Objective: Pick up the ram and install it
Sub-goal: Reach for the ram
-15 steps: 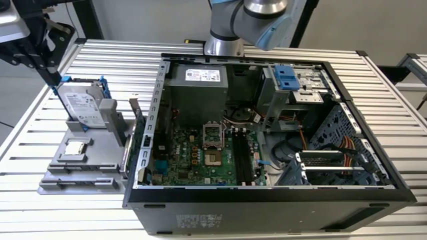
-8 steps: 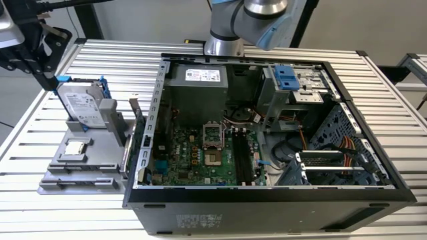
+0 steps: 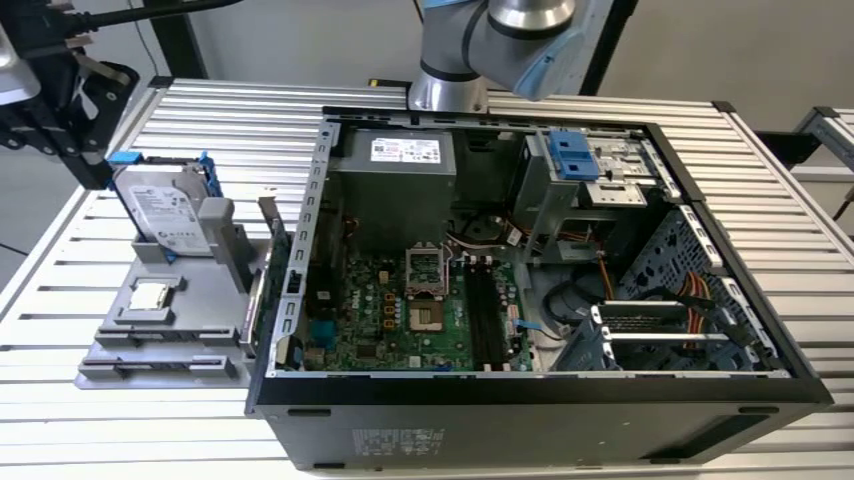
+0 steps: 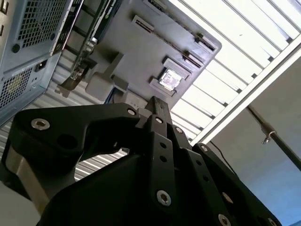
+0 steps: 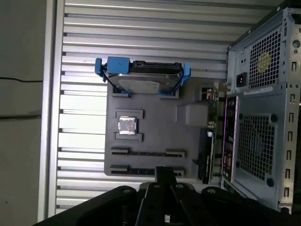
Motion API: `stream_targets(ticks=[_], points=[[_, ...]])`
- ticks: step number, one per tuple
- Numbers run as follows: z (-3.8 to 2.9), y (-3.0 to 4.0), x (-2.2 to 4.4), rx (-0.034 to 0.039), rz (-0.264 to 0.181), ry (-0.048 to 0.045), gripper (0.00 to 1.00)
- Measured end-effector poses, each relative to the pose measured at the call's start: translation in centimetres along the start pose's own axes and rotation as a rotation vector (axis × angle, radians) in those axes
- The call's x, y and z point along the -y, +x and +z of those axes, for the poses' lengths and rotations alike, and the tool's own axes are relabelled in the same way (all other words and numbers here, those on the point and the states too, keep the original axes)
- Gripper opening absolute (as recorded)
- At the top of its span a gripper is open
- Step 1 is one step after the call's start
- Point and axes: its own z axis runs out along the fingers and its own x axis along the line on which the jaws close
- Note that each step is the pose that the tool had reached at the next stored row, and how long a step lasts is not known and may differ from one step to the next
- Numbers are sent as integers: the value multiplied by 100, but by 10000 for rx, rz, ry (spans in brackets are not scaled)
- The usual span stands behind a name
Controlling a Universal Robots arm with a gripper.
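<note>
I can't make out the ram for certain among the two long narrow slots [image 5: 148, 152] of the flat gray tray [image 5: 155, 136]. My black pincer [image 5: 164, 173] hangs high up beside the hard drive, fingertips pressed together. The tray also holds a square silver chip [image 5: 127, 126] and a blue-framed hard drive [image 5: 141, 77].

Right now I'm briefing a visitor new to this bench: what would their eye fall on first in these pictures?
The open computer case lies on the slatted table in the middle of the exterior view, its green motherboard bare. At that view's left, a grey tray props up a tilted hard drive in a blue bracket, with a small silver processor chip nearer the camera.
</note>
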Motion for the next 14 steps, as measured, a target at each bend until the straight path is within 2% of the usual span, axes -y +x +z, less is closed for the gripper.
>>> stream_targets(ticks=[14], points=[[-5, 44, 158, -7, 12, 0, 0]])
